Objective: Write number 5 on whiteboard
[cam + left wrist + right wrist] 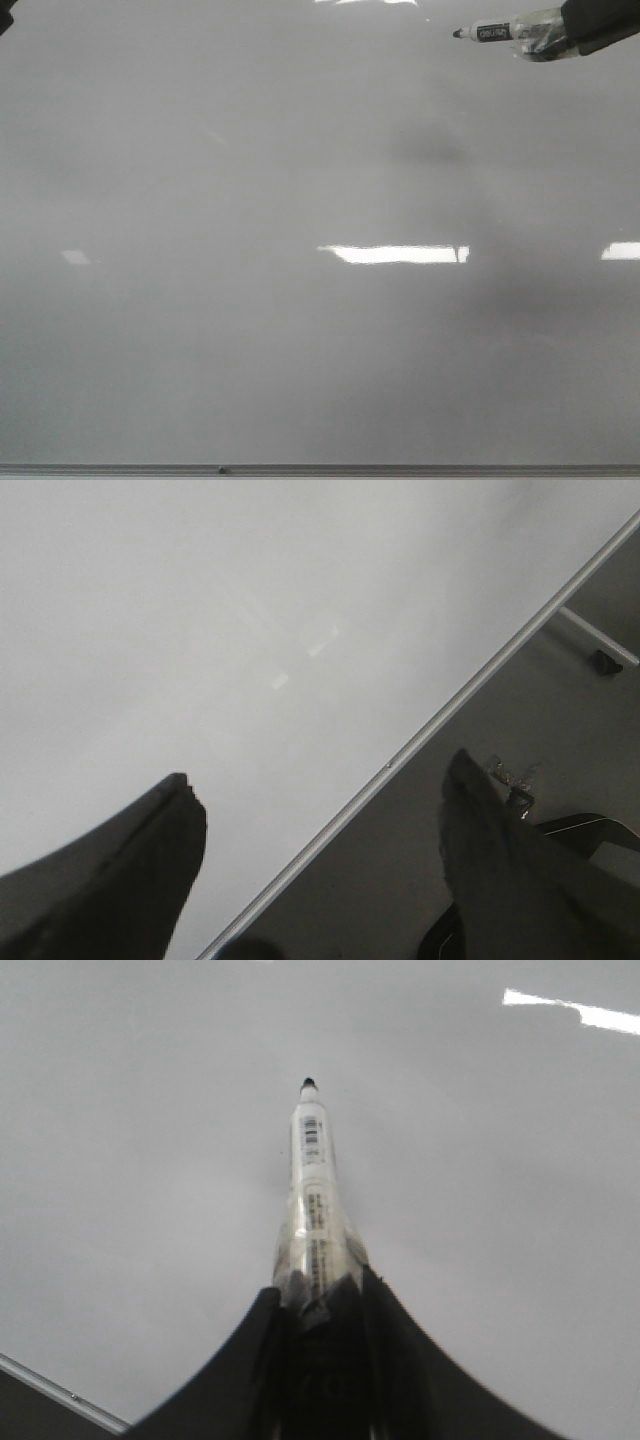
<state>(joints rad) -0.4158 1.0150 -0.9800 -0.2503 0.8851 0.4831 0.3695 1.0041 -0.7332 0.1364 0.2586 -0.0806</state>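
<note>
1. The whiteboard (250,180) fills the front view; no drawn 5 shows on it.
2. The right gripper (320,1295) pinches a marker (490,33) at the board's upper right, tip pointing left, apparently just off the surface.
3. The left gripper (320,825) is spread wide over the board's metal edge (440,715).

The right gripper (560,35) is getting cut off by the front view's top right corner, so only a dark bit is showing. The words on the marker (492,32) are looking too small to read. The board (250,330) is running off every side but the bottom, and the left gripper (320,855) is looking blurry.
</note>
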